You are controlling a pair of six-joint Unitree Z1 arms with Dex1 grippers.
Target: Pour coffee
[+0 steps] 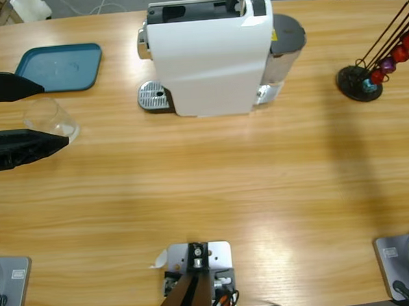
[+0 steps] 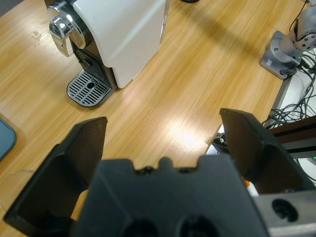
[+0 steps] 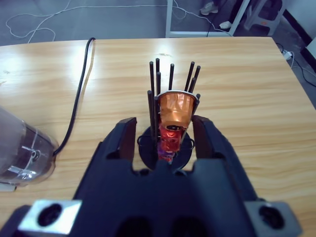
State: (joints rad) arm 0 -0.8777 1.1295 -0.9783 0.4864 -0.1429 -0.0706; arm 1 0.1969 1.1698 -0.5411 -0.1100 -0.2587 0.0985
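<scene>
A white coffee machine (image 1: 210, 57) stands at the back middle of the table, its metal drip tray (image 1: 153, 97) on its left side. In the high view a clear glass cup (image 1: 48, 120) shows between the two spread jaws of my left gripper (image 1: 51, 113), which is open and comes in from the left edge. The left wrist view has only the cup's rim (image 2: 15, 180), beside one jaw of the left gripper (image 2: 165, 121). My right gripper (image 3: 165, 128) is open above a black capsule rack (image 3: 168, 148), its jaws framing an orange capsule (image 3: 175, 108).
A teal tray (image 1: 59, 68) lies at the back left. The capsule rack (image 1: 358, 83) with red and purple capsules stands at the right. The machine's clear water tank (image 3: 24, 153) and a black cable (image 3: 81, 89) lie left of the rack.
</scene>
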